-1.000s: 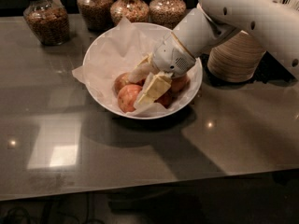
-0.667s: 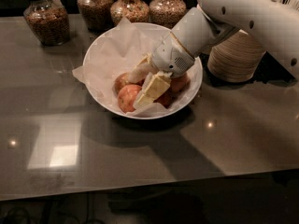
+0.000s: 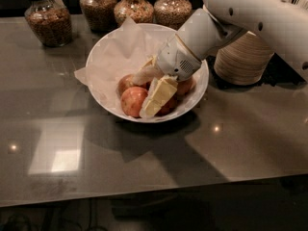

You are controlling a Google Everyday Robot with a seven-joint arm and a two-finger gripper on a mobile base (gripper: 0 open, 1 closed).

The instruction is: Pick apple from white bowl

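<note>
The white bowl (image 3: 103, 57), wide and lined with crumpled white paper, sits at the middle of the dark table. Several apples lie in its front half. A speckled orange apple (image 3: 132, 101) is at the front and a redder one (image 3: 125, 82) lies behind it. Others (image 3: 185, 85) are partly hidden under the arm, so I cannot tell which is the largest. My gripper (image 3: 139, 96) reaches down into the bowl from the right. Its pale fingers (image 3: 158, 96) are spread apart over the apples, with the front apple beside the fingertips.
Several glass jars of grains (image 3: 48, 20) stand along the table's back edge. A stack of beige paper bowls (image 3: 240, 57) stands right of the white bowl, behind my arm. The table's front edge runs along the bottom.
</note>
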